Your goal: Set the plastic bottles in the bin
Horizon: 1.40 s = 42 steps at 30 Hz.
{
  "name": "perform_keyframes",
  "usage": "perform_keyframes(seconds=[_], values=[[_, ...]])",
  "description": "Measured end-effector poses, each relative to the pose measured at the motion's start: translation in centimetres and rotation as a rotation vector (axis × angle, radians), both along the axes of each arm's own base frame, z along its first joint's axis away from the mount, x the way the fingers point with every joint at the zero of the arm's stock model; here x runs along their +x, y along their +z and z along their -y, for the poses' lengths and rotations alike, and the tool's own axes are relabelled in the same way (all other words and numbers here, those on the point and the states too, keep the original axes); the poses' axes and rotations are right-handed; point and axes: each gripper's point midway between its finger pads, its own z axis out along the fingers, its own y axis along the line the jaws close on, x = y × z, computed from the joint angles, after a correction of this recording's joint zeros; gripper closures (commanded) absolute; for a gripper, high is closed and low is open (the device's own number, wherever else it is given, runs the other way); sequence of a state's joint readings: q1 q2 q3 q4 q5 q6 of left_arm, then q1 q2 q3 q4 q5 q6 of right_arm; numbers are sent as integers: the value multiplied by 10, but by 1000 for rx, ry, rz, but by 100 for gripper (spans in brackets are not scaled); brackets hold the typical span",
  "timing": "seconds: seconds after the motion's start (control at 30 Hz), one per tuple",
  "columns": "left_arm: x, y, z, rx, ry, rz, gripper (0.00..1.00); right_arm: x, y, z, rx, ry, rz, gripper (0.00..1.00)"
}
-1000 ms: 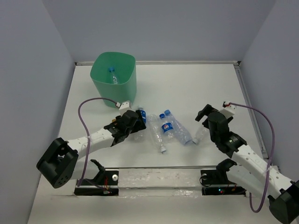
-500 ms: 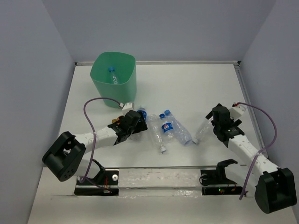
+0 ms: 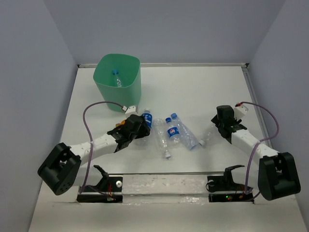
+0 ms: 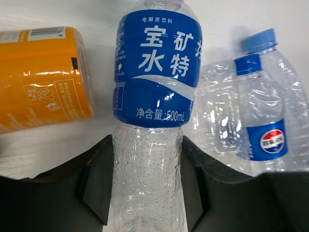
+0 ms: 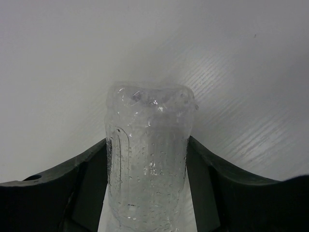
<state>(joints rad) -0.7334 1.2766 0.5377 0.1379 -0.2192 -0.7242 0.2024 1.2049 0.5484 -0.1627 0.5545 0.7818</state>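
Observation:
The mint-green bin (image 3: 129,92) stands at the back left with one plastic bottle (image 3: 116,79) inside. My left gripper (image 3: 140,129) (image 4: 147,142) is shut on the clear lower body of a blue-labelled bottle (image 4: 157,72) (image 3: 146,119) lying on the table. My right gripper (image 3: 213,127) (image 5: 147,142) is shut on a clear label-less bottle (image 5: 149,154) (image 3: 206,137), with both fingers against its sides. Three more bottles (image 3: 165,139) (image 3: 173,126) (image 3: 187,136) lie between the arms. One of them (image 4: 263,121) lies just right of the held bottle.
An orange-labelled can-like container (image 4: 43,77) lies just left of the blue-labelled bottle. The white table (image 3: 203,92) ends at raised rails at the back and right (image 3: 251,92). Grey walls stand around it. A metal rail (image 3: 164,181) runs along the near edge.
My left jaws have closed onto the blue-labelled bottle. The right arm has stretched out low over the table, and its jaws have closed in on the clear bottle at the right.

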Motion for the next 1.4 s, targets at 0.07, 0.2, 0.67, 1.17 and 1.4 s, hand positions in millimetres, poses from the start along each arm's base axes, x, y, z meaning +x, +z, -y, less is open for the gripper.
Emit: perform_keyframes(seconds=[0.07,0.2,0.67,1.17,1.4], values=[[-1,11,0,-19,-8,20,61,2,14,1,3,-2,49,45],[-7,40,1,-75,-35,71,62,5,53,3,3,5,179,48],[22,298,-6,-262,-20,577,59,2,155,-31,116,220,529,51],[196,347,-123,41,404,790,57,-11,179,-105,193,567,593,51],[205,290,-146,189,450,750,52,-15,198,-138,209,682,623,51]])
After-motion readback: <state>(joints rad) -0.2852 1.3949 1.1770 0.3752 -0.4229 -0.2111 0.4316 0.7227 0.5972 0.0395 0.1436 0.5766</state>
